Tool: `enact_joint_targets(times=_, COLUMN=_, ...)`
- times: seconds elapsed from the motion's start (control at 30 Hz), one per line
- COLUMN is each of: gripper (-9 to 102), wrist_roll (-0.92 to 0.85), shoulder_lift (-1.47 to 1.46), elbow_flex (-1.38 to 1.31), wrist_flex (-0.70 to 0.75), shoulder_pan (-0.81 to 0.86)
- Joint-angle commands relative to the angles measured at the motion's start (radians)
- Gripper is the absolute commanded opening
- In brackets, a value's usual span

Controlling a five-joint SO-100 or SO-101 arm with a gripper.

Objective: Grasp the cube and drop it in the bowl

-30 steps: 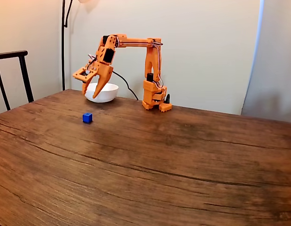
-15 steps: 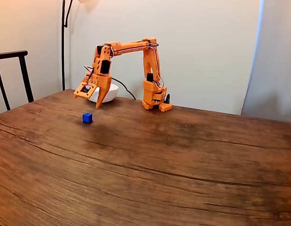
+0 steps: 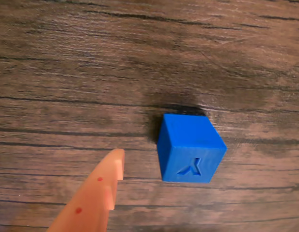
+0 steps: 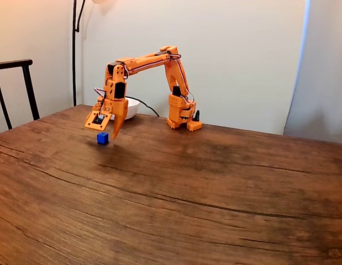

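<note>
The bright-blue cube rests on the wooden table left of centre in the fixed view. In the wrist view the cube fills the middle, with a recessed letter on its near face. My orange gripper hangs open just above the cube, and one finger points down at the cube's right side. The wrist view has one orange finger at lower left, a short gap away from the cube and not touching it. The white bowl sits behind the gripper, partly hidden by it.
The arm's base stands at the table's far edge, right of the bowl, with a black cable beside it. A dark chair and a lamp pole stand at the left. A curtain hangs at the right.
The arm has stretched forward and down, carrying the open gripper from over the bowl to just above the cube. The cube and bowl have not moved.
</note>
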Motion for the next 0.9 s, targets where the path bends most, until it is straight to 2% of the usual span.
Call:
enact_joint_targets(times=0.0, gripper=54, wrist_roll=0.005, shoulder_lift=0.005, elbow_flex=-0.043, wrist_flex=-0.003, shoulder_pan=0.003)
enact_joint_targets(times=0.43, gripper=53, wrist_roll=0.025, shoulder_lift=-0.058, elbow_flex=-0.043, wrist_flex=-0.012, shoulder_pan=0.005)
enact_joint_targets(times=0.67, gripper=37, wrist_roll=0.041, shoulder_lift=-0.098, elbow_flex=-0.094, wrist_flex=-0.005, shoulder_pan=0.005)
enact_joint_targets(times=0.87, gripper=33, wrist_roll=0.06, shoulder_lift=-0.141, elbow_flex=-0.107, wrist_flex=0.025, shoulder_pan=0.005)
